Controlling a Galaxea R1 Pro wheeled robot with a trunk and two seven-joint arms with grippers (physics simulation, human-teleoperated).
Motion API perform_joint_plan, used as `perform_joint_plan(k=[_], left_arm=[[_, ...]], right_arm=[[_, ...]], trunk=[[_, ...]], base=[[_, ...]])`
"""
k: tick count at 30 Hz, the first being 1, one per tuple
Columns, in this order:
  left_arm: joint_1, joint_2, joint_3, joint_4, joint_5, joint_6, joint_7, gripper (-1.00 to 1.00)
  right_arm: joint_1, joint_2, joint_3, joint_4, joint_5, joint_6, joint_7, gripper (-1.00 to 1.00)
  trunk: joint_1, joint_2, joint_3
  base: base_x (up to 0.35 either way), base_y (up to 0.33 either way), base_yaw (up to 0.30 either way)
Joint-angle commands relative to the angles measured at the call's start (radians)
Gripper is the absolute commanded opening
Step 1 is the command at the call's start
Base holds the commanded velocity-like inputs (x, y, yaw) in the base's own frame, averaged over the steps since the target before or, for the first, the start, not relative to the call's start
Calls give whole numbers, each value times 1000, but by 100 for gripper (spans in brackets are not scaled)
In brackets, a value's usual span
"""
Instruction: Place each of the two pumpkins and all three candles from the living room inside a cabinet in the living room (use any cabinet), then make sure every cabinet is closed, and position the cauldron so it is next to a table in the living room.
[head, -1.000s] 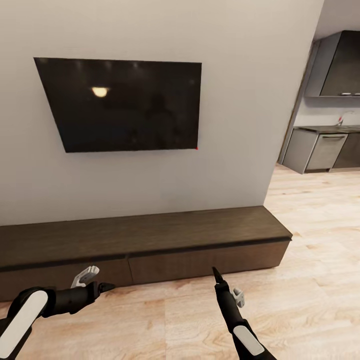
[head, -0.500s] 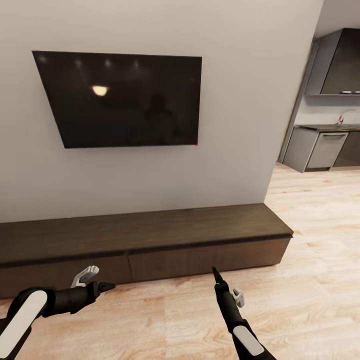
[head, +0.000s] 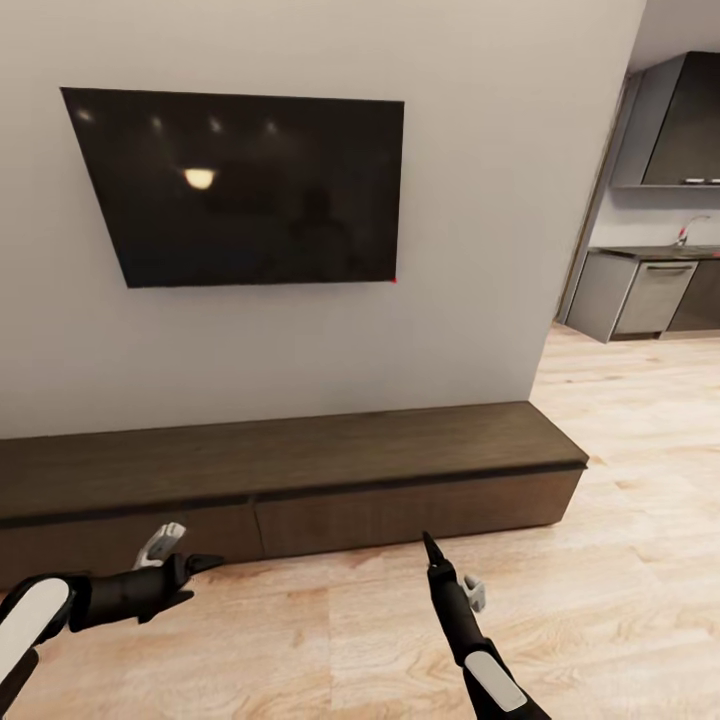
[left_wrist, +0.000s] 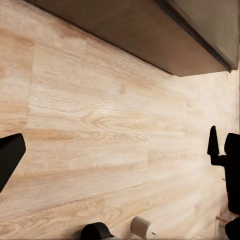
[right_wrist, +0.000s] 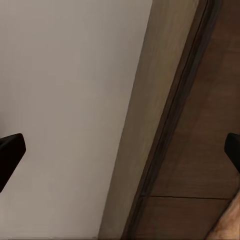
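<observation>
The robot faces a long, low dark-brown cabinet (head: 300, 470) that runs along the foot of a pale grey wall (head: 480, 250). Its flat top carries nothing, and both drawer fronts I can see sit flush and closed, with a thin vertical seam between them near the middle. Above it a big black television (head: 240, 190) hangs on the wall, a lamp glinting in its screen. To the right, past the end of the wall, the light wood floor (head: 620, 520) runs on to a kitchen with grey units (head: 640, 295).

Both arms are held low over the floor in front of the cabinet. The left gripper (head: 185, 565) points sideways toward the right arm, just in front of the left drawer front without touching it. In its wrist view one dark fingertip (left_wrist: 10, 155) shows at each side of the frame over bare floorboards, so its jaws look spread wide with nothing between them. The right gripper (head: 430, 550) points forward at the right drawer front, close to it but apart. Its wrist view looks along the cabinet's top edge and the wall, with dark fingertips (right_wrist: 10, 150) at both edges of the frame, so it too stands wide and empty
</observation>
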Motion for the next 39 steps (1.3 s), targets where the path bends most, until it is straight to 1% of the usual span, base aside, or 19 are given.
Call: perform_joint_plan(k=[1, 3, 5, 8, 10, 13, 17, 20, 29, 35, 39], left_arm=[[0, 11, -6, -1, 38, 1, 9, 100], [0, 24, -19, -1, 89, 1, 9, 100], [0, 30, -38, -1, 125, 1, 9, 100], [0, 32, -51, -2, 140, 1, 9, 100], [1, 32, -58, -3, 142, 1, 9, 100], [2, 31, -78, -15, 145, 0, 9, 100], [2, 31, -87, -19, 164, 0, 9, 100], [2, 32, -90, -20, 171, 0, 9, 100], [2, 31, -93, -21, 174, 0, 9, 100], [2, 30, -115, -24, 174, 0, 9, 100], [2, 31, -122, -24, 174, 0, 9, 100]], right_arm=[[-1, 0, 7, 1, -8, 1, 11, 100], [-1, 0, 7, 1, -16, 13, 20, 100], [-1, -1, 7, 1, -45, 19, 26, 100], [-1, -2, 7, 1, -66, 22, 28, 100], [-1, -1, 7, 1, -69, 21, 27, 100], [-1, 1, 8, 2, -71, 21, 27, 100], [-1, 1, 7, 3, -72, 21, 27, 100], [-1, 1, 8, 3, -71, 21, 27, 100], [-1, 1, 8, 3, -70, 21, 27, 100], [-1, 1, 13, 4, -70, 25, 23, 100], [-1, 1, 14, 5, -69, 53, 16, 100]], trunk=[[4, -8, -4], [12, -22, -10], [12, -22, -10], [12, -22, -10], [12, -22, -10], [12, -22, -10], [12, -22, -10], [12, -22, -10], [12, -22, -10], [12, -22, -10], [12, -22, -10]], base=[[0, 0, 0], [0, 0, 0], [0, 0, 0], [0, 0, 0], [0, 0, 0], [2, 0, 0], [152, 0, 0], [134, 0, 0], [155, 0, 0], [163, 0, 0], [158, 38, 0]])
